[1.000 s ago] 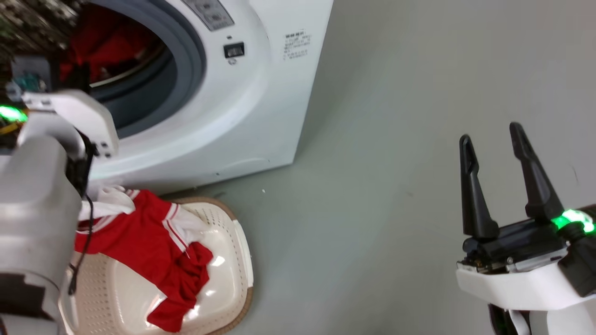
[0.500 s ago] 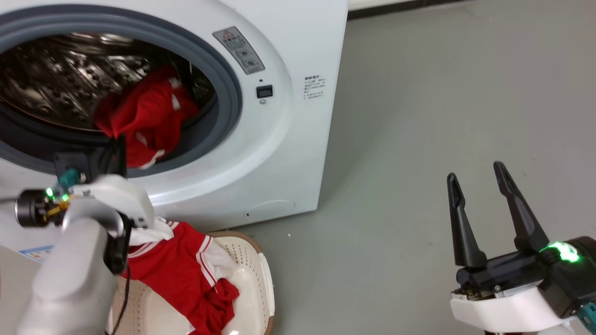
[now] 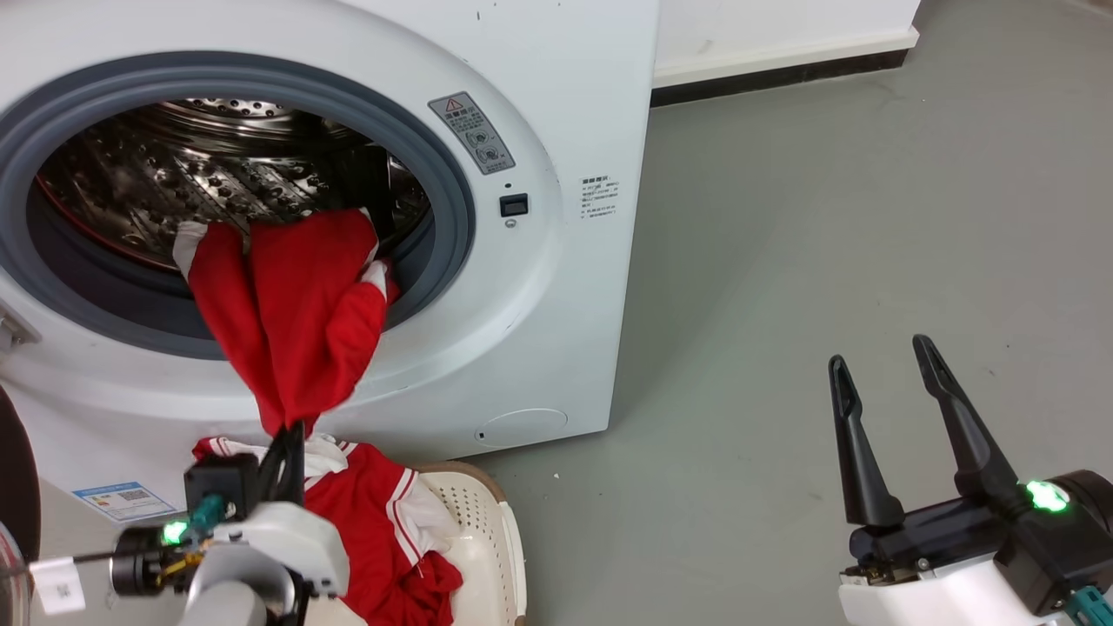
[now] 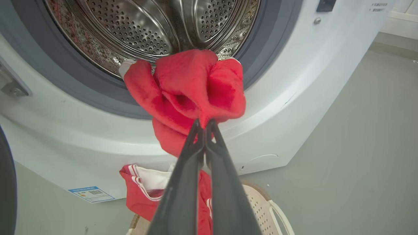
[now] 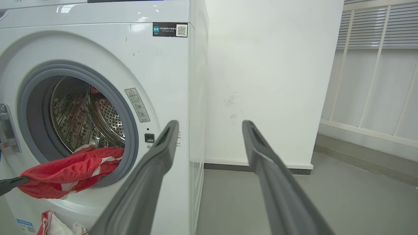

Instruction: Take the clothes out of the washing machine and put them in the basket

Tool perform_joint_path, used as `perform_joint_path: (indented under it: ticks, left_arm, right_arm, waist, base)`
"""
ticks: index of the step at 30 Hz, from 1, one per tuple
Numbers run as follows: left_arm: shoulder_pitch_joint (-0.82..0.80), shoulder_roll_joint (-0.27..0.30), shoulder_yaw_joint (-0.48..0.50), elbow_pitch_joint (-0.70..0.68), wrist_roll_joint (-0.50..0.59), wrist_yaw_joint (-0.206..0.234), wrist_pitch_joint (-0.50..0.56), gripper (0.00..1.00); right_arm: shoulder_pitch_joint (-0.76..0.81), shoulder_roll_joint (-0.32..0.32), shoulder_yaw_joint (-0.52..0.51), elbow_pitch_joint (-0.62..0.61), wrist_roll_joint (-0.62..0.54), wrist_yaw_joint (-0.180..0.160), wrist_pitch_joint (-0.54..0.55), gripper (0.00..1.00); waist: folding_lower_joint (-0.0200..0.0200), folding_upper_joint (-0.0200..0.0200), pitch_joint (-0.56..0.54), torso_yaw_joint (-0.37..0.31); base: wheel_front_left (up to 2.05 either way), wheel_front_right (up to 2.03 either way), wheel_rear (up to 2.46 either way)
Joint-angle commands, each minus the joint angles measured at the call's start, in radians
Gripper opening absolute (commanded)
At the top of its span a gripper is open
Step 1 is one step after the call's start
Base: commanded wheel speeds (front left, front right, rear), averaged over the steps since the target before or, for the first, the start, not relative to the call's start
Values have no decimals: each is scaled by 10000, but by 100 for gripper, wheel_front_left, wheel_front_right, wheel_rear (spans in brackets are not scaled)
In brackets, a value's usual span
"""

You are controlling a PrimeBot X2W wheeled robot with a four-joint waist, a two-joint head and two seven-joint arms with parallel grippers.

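Head view shows the task at about the middle. One red garment with white stripes lies already in the basket, which stands on the floor just in front of the washing machine, below its open mouth. Part of this garment hangs over the basket's far rim. A second red garment is half out. Its upper part rests over the grey door seal and reaches back into the drum, and its lower end is drawn down to a narrow bunch above the basket. The left gripper pinches this bunch; in the left wrist view its two dark fingers are pressed together on the red cloth with almost no gap between them. The right gripper is well apart at the right side, above bare floor, its fingers spread and holding nothing. What is left, in my judgement, is to pull the second garment free of the seal, bring it over the basket and let it go there. Behind this garment the steel wall of the drum looks bare, but the bottom of the drum is hidden by the cloth, so I cannot tell whether more clothes wait inside.
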Motion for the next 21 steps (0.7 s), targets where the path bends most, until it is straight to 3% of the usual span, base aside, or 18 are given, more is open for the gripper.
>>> perform_joint_path:
  ticks: [1, 10, 21]
  left_arm:
    - [232, -46, -1, 27, -51, -13, -25, 0]
    - [388, -362, -73, 967, -210, -210, -25, 0]
    - [-275, -758, 256, 3495, -360, -763, -24, 0]
  right_arm:
    - [62, -2, 2, -9, 12, -7, -19, 100]
    - [-232, -2, 7, -51, 23, -7, -19, 100]
    - [-854, -1, -83, -166, 149, -7, -19, 100]
  waist:
    - [2, -1, 35, -1]
    - [2, -1, 469, -128]
    - [2, -1, 1621, -538]
  base:
    - [0, 0, 0]
    - [0, 0, 0]
    - [0, 0, 0]
